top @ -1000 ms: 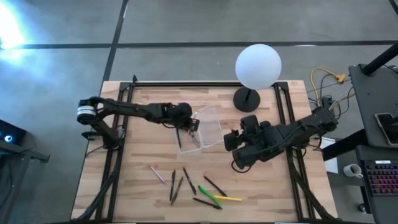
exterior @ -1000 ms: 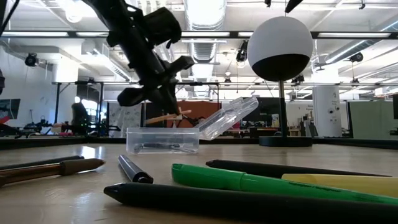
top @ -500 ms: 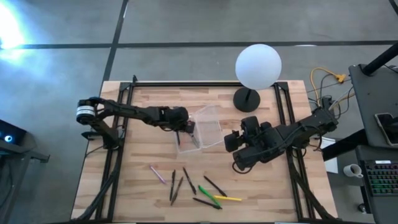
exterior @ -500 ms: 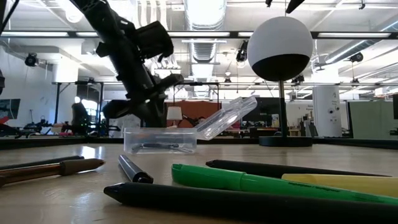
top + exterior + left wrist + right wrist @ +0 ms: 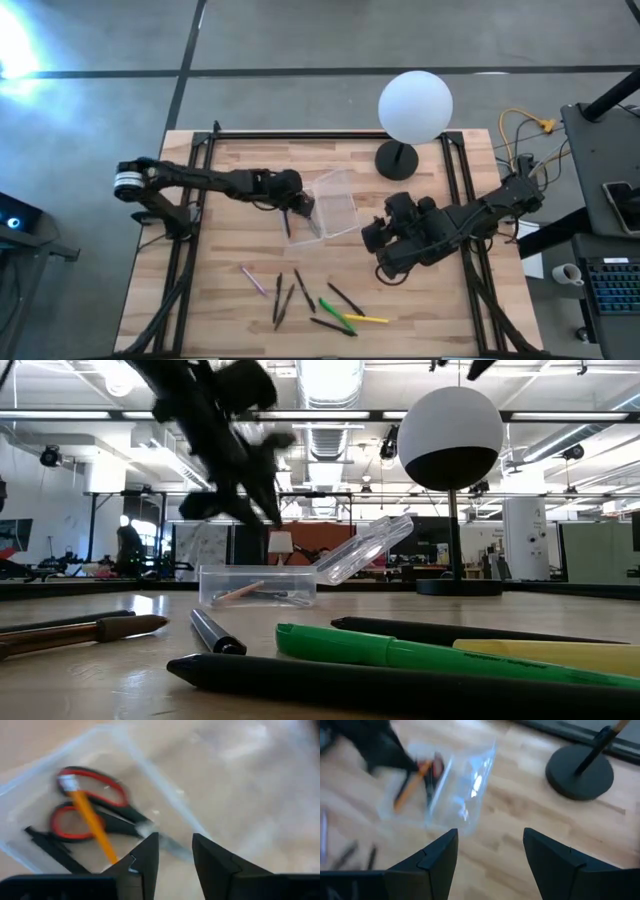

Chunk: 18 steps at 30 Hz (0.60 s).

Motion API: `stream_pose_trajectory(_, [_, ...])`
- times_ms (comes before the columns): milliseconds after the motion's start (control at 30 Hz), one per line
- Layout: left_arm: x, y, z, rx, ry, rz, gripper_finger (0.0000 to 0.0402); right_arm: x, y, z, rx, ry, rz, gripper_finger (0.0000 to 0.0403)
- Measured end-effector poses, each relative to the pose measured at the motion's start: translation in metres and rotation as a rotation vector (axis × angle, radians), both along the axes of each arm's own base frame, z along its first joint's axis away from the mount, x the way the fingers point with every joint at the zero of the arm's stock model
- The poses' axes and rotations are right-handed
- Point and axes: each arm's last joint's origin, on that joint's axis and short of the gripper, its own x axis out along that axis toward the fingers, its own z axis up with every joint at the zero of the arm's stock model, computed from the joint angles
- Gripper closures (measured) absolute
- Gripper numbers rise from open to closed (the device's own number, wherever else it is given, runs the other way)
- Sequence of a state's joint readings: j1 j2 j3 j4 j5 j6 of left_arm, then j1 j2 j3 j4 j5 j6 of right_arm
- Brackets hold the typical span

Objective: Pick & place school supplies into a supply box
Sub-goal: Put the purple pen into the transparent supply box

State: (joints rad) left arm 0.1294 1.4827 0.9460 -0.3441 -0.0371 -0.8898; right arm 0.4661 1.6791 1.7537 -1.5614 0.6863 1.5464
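Observation:
The supply box is a clear plastic case at mid-table, with its hinged lid tilted open toward the right. Inside lie red-handled scissors, an orange pencil and a dark pen. My left gripper hangs open just above the box's left part, with nothing between its fingers. My right gripper stands open to the right of the box, its fingers apart in its wrist view. Several pens and pencils lie loose on the table near the front edge.
A white globe lamp on a black base stands at the far edge, behind the box. Black rails run along the table's left and right sides. Bare wood lies between the box and the loose pens.
My left gripper has opened and let go of the orange pencil, which now lies in the box beside the scissors. The gripper dipped toward the box, then rose again and drew slightly toward the table's left.

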Motion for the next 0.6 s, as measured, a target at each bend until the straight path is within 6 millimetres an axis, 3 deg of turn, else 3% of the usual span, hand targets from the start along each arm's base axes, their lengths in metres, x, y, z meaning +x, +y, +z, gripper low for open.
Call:
stream_pose_trajectory(133, [-0.023, -0.045, 0.030, 0.089, -0.017, -0.355, 0.0296, 0.004, 0.009, -0.016, 0.038, 0.123, 0.111, 0.0186])
stream_pose_trajectory(267, [-0.060, -0.097, 0.036, 0.229, 0.071, -0.756, 0.0296, 0.013, 0.021, -0.038, 0.067, 0.204, 0.295, 0.0186])
stream_pose_trajectory(433, [-0.086, -0.142, 0.030, 0.331, 0.065, -1.087, 0.0296, 0.024, 0.034, -0.061, 0.099, 0.235, 0.552, 0.0186])
stream_pose_trajectory(600, [-0.096, -0.169, 0.000, 0.416, 0.172, -1.271, 0.0296, 0.025, 0.036, -0.073, 0.096, 0.281, 0.636, 0.0186])
